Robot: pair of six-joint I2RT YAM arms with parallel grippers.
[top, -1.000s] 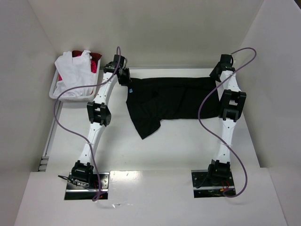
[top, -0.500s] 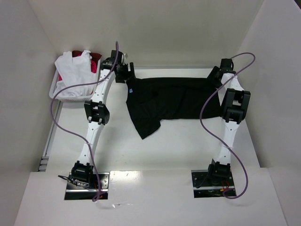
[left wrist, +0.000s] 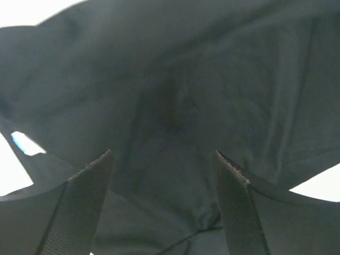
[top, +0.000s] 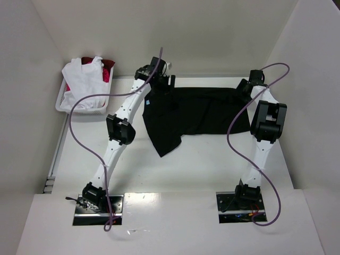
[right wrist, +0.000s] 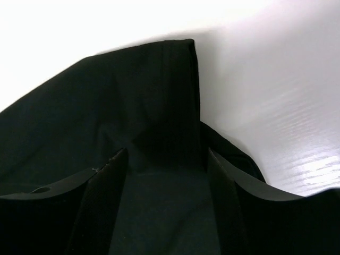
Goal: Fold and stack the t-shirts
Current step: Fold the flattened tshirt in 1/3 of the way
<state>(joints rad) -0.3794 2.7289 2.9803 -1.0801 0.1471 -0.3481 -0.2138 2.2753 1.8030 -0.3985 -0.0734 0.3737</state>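
A large black t-shirt [top: 196, 111] lies spread across the far half of the table, with its small light-blue neck label [top: 148, 102] near its left end. My left gripper [top: 166, 83] hovers over the shirt's far left edge. Its jaws stand open, and black cloth [left wrist: 175, 95] lies flat below the gap [left wrist: 162, 154]. My right gripper [top: 245, 87] is over the shirt's far right corner, also open [right wrist: 166, 151], with the cloth corner [right wrist: 159, 79] beneath it. A white t-shirt [top: 82, 79] and a red one [top: 108, 69] are piled in the basket.
A white basket [top: 66, 108] stands at the far left by the wall. White walls close in the table on the left, back and right. One sleeve [top: 167, 143] of the black shirt points toward the near side. Purple cables loop from both arms.
Both grippers have opened and let go of the black shirt. The left gripper has moved right along the shirt's far edge. The right gripper has drawn back slightly. The shirt lies still.
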